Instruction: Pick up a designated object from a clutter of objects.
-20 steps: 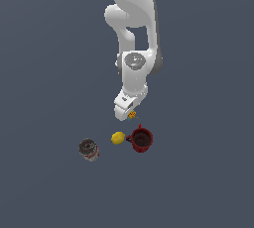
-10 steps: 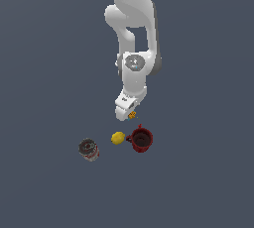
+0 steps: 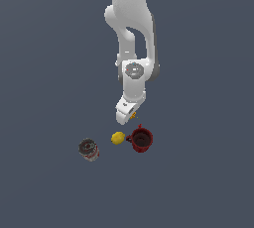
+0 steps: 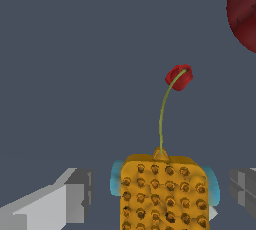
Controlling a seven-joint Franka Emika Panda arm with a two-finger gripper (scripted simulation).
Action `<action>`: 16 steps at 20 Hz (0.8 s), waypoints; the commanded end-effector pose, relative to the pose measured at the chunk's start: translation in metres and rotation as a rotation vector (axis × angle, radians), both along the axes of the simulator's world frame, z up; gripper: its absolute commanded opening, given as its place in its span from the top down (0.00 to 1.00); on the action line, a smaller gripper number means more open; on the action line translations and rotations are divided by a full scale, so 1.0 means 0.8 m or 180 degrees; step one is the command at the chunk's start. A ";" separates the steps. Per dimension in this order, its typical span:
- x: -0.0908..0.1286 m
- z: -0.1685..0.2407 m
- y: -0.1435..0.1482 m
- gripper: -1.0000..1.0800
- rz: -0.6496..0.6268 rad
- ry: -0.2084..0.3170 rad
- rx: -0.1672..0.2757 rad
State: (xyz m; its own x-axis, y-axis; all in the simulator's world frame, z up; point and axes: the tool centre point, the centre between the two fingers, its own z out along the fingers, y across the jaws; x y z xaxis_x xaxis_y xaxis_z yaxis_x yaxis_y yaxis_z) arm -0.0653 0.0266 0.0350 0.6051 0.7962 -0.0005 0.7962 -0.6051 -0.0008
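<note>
The designated object [image 4: 162,196] is a small orange-yellow block with dark flecks and pale blue bits on two sides. A thin green stem with a dark red tip [image 4: 179,77] runs out from it. It lies between the two grey fingers [image 4: 75,194] of my gripper [image 4: 162,189], which is open, with a gap showing on each side of the object. In the exterior view the gripper [image 3: 125,118] hangs low over the floor and only an orange speck of the object [image 3: 133,115] shows beside it. The rest of the clutter of objects sits just in front.
A red mug [image 3: 141,140] stands close in front of the gripper, and its rim [image 4: 245,11] also shows in the wrist view. A yellow lemon [image 3: 117,138] touches the mug on the exterior view's left. A dark-topped can [image 3: 89,148] stands further left.
</note>
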 end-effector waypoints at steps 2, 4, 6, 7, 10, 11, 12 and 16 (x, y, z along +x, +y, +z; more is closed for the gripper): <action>0.000 -0.013 0.000 0.04 0.0003 -0.0002 0.0000; 0.000 -0.017 0.000 0.04 0.0004 -0.0003 -0.0001; 0.000 -0.018 0.000 0.04 0.0004 -0.0003 -0.0001; 0.000 -0.018 0.000 1.00 0.0004 -0.0003 -0.0001; 0.000 -0.018 0.000 1.00 0.0004 -0.0003 -0.0001; 0.000 -0.018 0.000 1.00 0.0004 -0.0003 -0.0001; 0.000 -0.018 0.000 1.00 0.0004 -0.0003 -0.0001; 0.000 -0.018 0.000 1.00 0.0004 -0.0003 -0.0001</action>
